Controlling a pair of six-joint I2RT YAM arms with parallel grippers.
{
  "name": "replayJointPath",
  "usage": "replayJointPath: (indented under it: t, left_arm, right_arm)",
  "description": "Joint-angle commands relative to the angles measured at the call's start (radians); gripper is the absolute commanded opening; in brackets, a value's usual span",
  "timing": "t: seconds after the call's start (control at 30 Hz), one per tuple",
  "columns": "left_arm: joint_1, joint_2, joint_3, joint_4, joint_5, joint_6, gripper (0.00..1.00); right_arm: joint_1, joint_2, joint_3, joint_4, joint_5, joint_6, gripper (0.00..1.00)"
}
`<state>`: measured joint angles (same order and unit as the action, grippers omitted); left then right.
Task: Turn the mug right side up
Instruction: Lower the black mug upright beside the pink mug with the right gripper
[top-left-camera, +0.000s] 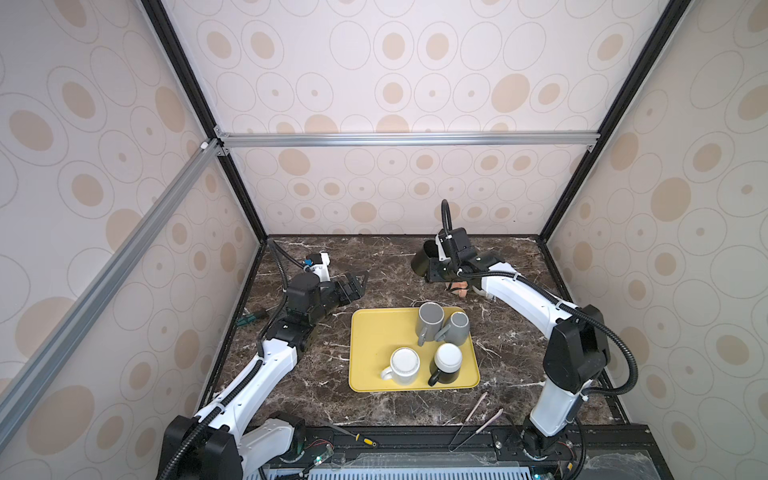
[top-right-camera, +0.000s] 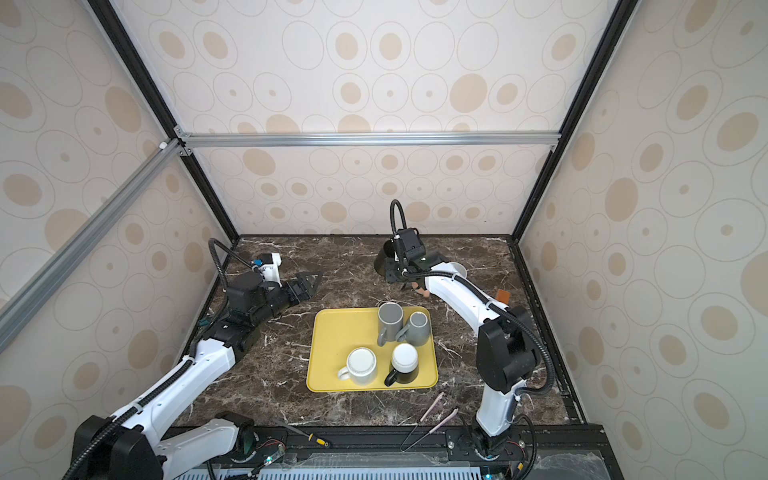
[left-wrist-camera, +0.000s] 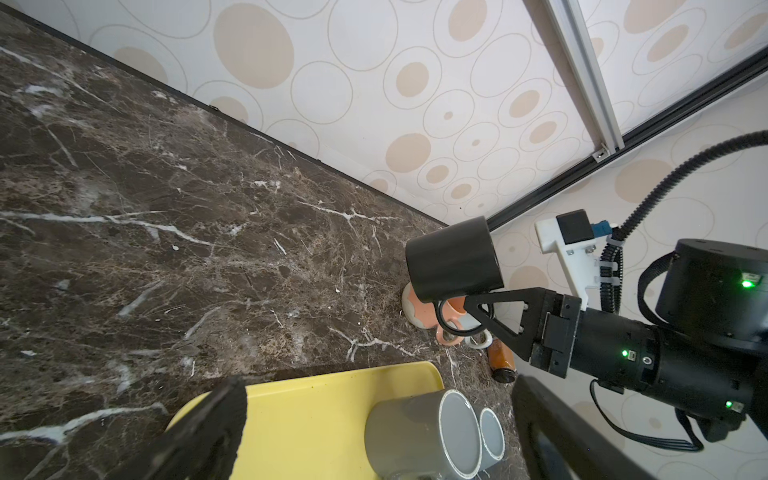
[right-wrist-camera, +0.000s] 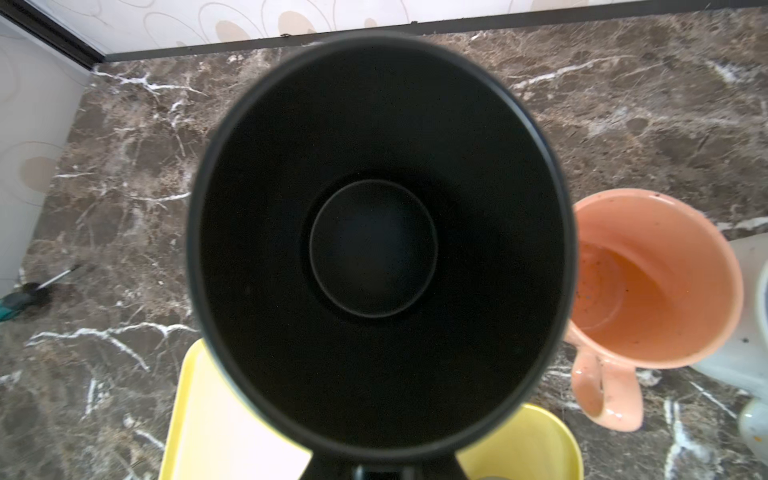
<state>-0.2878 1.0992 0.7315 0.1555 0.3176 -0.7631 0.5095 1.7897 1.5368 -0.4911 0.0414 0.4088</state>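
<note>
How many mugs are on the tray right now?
4. Far edge of the tray: tall grey mug, short grey mug beside it. Near edge: white mug, black-and-white mug. None seems hidden there.

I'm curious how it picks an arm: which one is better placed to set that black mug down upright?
Right. The right fingers are shut on the handle of the black mug, holding it above the table. The left fingers stand open and empty, off to the side.

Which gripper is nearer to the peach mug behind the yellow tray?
Right. The right gripper, shut on the handle of the black mug, hangs just beside the peach mug; the left gripper stands open, far across the table.
</note>
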Motion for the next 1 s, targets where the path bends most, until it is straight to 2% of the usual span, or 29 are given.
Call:
replayJointPath:
  t: [0.0, 0.37, 0.97]
  left_arm:
    - [0.001, -0.02, 0.0, -0.007, -0.011, 0.032, 1.0]
    - [-0.003, -0.011, -0.007, -0.017, -0.006, 0.035, 1.0]
    - [-0.014, -0.012, -0.023, -0.002, 0.007, 0.045, 1.0]
  right_arm:
    - [0.011, 0.02, 0.019, 0.06, 0.067, -0.052, 0.0]
    - [0.017, 0.116, 0.041, 0.04, 0.15, -0.085, 0.0]
    - [0.018, 0.174, 0.042, 0.042, 0.229, -0.111, 0.0]
